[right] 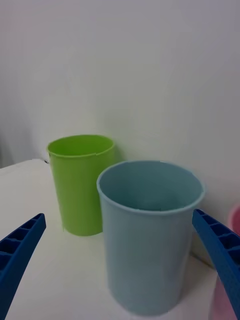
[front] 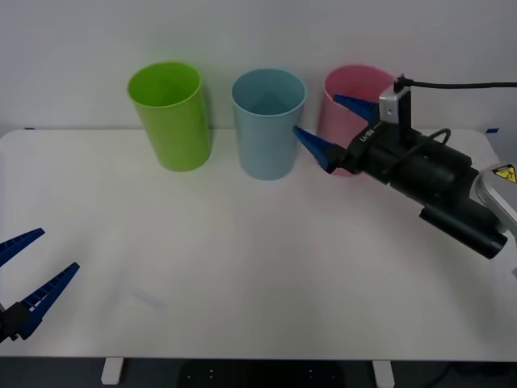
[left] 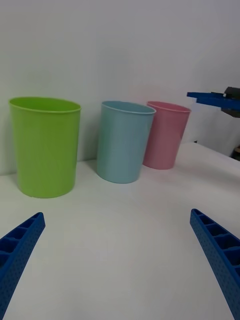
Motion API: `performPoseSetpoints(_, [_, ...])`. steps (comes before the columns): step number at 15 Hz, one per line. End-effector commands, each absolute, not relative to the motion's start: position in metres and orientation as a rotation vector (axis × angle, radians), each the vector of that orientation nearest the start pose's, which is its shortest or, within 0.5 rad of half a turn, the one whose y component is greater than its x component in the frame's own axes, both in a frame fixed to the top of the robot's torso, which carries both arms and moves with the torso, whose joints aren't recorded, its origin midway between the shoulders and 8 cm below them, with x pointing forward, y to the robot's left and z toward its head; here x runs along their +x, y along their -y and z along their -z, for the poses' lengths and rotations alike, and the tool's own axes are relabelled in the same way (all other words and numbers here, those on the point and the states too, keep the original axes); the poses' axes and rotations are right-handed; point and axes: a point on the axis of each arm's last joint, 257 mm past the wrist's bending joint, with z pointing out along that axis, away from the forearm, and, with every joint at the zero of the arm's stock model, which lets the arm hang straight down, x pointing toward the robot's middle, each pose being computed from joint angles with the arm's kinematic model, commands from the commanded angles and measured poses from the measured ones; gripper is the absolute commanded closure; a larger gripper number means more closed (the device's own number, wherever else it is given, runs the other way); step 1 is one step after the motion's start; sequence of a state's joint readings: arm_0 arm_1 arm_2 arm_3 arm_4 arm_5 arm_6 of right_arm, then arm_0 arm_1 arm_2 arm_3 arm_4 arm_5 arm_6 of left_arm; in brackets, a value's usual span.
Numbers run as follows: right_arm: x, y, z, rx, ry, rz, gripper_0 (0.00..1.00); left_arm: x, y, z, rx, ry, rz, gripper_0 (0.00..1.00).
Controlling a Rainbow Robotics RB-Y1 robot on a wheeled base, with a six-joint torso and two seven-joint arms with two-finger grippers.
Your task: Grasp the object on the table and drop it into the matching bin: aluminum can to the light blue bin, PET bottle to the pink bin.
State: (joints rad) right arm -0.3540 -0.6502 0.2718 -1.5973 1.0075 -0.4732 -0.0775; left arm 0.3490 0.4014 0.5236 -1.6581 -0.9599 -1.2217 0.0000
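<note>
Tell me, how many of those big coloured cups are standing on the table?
3, in a row along the table's far edge: the lime green bin on the left, the light blue bin in the middle, the pink bin on the right, partly behind the right gripper.

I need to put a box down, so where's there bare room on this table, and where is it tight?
The table is bare in front of the three bins, between the open left gripper and the right arm. It is crowded along the back: lime green bin, light blue bin, pink bin, with the open right gripper between the last two.
</note>
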Motion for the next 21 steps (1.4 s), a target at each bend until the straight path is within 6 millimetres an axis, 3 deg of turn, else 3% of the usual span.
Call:
performPoseSetpoints(1, [0.514, 0.133, 0.092, -0.754, -1.34, -0.512, 0.0, 0.342, -0.33, 0.169, 0.465, -1.441, 0.567, 0.0])
performPoseSetpoints(10, [0.44, 0.197, 0.123, -0.861, -1.364, -0.602, 0.0, 0.342, -0.33, 0.169, 0.465, -1.441, 0.567, 0.0])
performPoseSetpoints(15, [0.418, 0.233, 0.141, -0.838, -1.423, -0.575, 0.0, 0.342, -0.33, 0.169, 0.465, -1.441, 0.567, 0.0])
performPoseSetpoints(21, [0.4, 0.258, 0.156, -0.816, -1.477, -0.538, 0.0, 0.342, -0.33, 0.169, 0.465, -1.441, 0.567, 0.0])
